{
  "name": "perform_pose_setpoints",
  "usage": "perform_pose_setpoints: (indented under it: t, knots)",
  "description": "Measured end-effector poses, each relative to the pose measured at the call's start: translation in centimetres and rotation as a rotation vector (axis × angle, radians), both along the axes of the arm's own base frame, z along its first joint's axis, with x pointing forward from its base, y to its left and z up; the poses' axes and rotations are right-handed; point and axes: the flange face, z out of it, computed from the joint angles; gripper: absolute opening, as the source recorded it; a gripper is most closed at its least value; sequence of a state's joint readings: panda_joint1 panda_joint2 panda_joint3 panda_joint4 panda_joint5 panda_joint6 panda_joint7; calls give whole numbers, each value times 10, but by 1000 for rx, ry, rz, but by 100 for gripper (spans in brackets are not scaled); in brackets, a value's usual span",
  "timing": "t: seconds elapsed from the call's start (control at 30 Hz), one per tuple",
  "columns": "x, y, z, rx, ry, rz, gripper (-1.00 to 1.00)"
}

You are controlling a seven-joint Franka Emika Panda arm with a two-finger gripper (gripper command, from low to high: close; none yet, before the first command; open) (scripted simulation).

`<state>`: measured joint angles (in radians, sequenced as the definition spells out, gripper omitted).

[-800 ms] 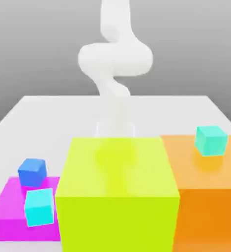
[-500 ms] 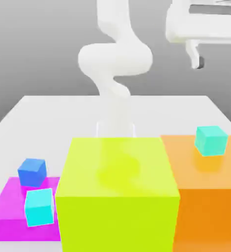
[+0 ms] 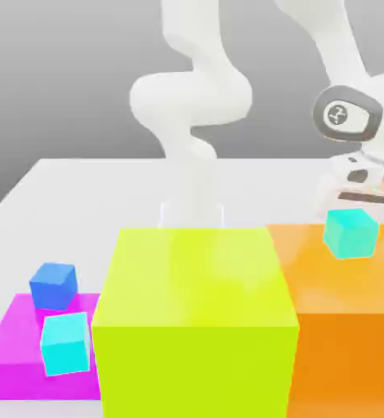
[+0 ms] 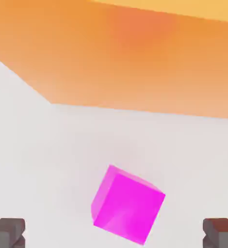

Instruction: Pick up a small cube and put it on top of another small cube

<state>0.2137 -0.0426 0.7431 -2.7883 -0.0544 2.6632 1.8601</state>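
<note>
Magenta small cube (image 4: 128, 204) on white table (image 4: 48, 160) beside orange block (image 4: 135, 53), untouched; gripper (image 4: 114, 233) spread wide above it; arm (image 3: 350, 114) now lower than before, behind teal cube (image 3: 350, 233)

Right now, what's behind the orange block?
In the exterior view the gripper hangs behind the orange block, which hides the table there. The hand view shows a small magenta cube on the white table beside that block, between the open fingertips.

Small glossy magenta cube (image 4: 128, 204) below me, resting flat on the pale surface (image 4: 48, 160), turned corner-on, apart from the orange block (image 4: 135, 58), untouched
</note>
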Motion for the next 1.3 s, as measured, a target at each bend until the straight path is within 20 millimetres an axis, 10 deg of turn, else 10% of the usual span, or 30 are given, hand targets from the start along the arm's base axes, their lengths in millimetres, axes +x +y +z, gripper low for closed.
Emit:
perform_pose_setpoints:
  t: [0.23,0.63,0.67,0.9,1.3]
  knots:
    - [-1,-26,-27,105,-23,-290,0]
    - [-1,-26,-83,111,-24,-298,0]
    - [-1,-27,-87,108,-24,-296,-100]
    - [-1,-27,-87,110,-25,-296,-100]
    - [0,-24,-32,116,-27,-297,-100]
